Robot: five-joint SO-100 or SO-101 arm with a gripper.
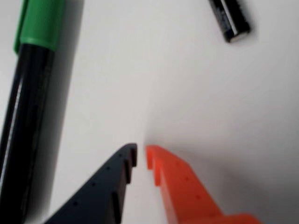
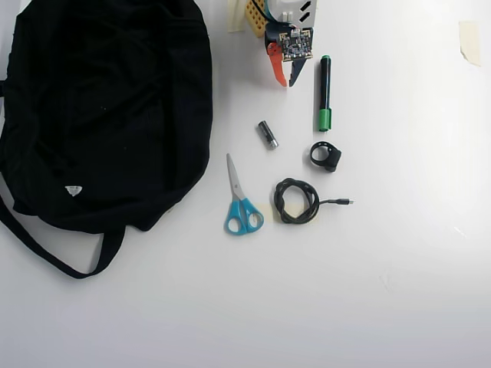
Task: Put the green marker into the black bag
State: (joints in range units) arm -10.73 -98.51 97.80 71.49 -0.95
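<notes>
The approach step is judged to be in hand: nothing is grasped. In the wrist view the gripper [image 1: 141,156] is seen with its fingers nearly closed, only a thin gap between the tips, and empty above the white table [image 1: 196,93]. The green marker [image 1: 28,93] lies untouched just beside the dark finger [image 1: 103,191], on its outer side; the black bag [image 2: 100,107] is found well beyond the orange finger [image 2: 277,66]. For the next move the fingers must be opened and shifted sideways until the marker barrel is straddled.
</notes>
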